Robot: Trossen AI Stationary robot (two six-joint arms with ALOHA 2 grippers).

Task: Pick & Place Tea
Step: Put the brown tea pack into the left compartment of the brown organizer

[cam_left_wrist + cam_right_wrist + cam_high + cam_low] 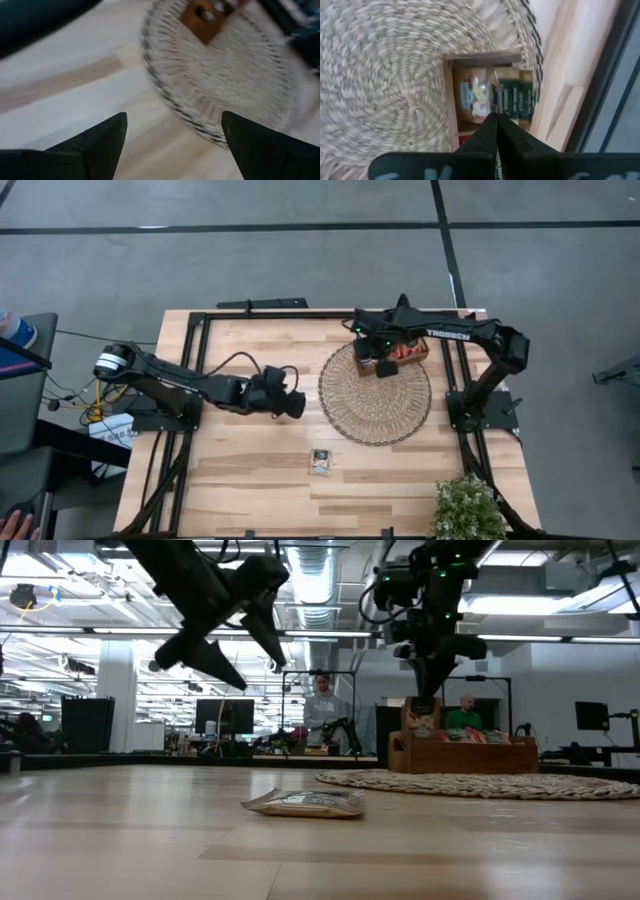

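Table [240, 480] of pale butcher-block wood, bearing round woven wicker mat [352, 415]; oblong wooden compartment tray [412, 356] at mat's far edge, holding red and green-beige sachets. Left gripper [296, 405], jaws wide and empty, hanging above bare wood beside mat. Right gripper [494, 116] over tray, jaws pinched shut on thin sachet [496, 95] edge. One flat tea sachet [320, 462] lying alone on table. Risk: so narrow a pinch could slip, or drag neighbouring sachets out.

You are seeing readable words: "TROSSEN" is showing in white on the right arm [455, 333], "MASALA" on a green sachet (the other sachet print is staying hard to read).
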